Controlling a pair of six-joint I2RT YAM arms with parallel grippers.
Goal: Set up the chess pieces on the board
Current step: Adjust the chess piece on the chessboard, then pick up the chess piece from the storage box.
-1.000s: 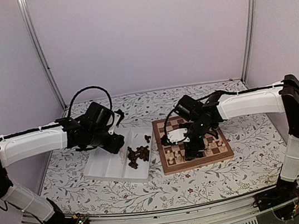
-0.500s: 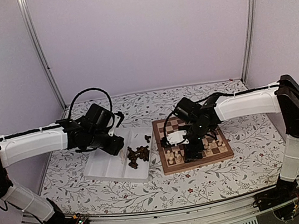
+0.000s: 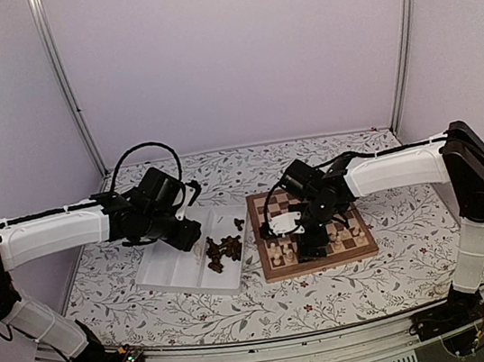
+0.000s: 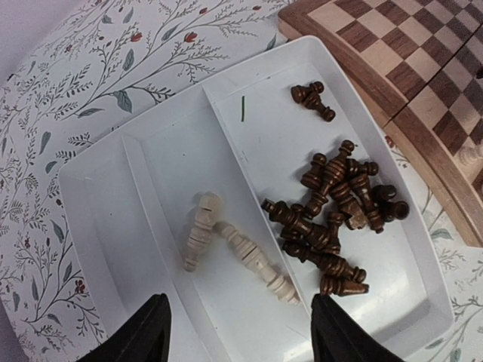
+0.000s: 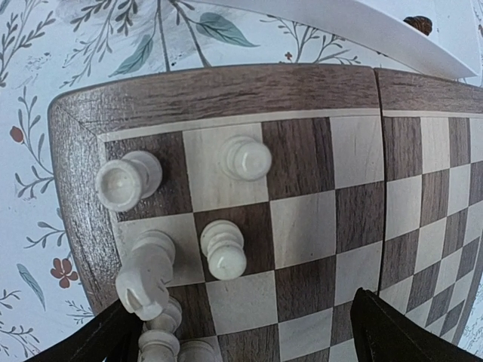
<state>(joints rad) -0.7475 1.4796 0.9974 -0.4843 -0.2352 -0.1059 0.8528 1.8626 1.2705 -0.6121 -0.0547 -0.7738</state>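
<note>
The board (image 3: 257,233) lies right of centre, and several cream chess pieces (image 3: 281,250) stand along its near left part. My right gripper (image 3: 311,243) hovers over them, open and holding nothing. In the right wrist view a rook (image 5: 127,179), two pawns (image 5: 245,158) (image 5: 224,250) and a knight (image 5: 145,275) stand on the board (image 5: 302,226) ahead of the right gripper (image 5: 241,332). My left gripper (image 4: 240,324) is open above the tray. Two cream pieces (image 4: 200,230) (image 4: 256,260) lie in one compartment. A heap of dark chess pieces (image 4: 332,211) (image 3: 223,249) lies in another.
The white three-compartment tray (image 3: 169,269) (image 4: 98,226) sits left of the board, almost touching its corner (image 4: 423,68). A floral cloth (image 3: 393,213) covers the table. Metal posts (image 3: 69,88) (image 3: 403,38) and pale walls close in the back and sides.
The right arm has shifted a little over the board's near left part. The left arm has barely moved. Both grippers stay open.
</note>
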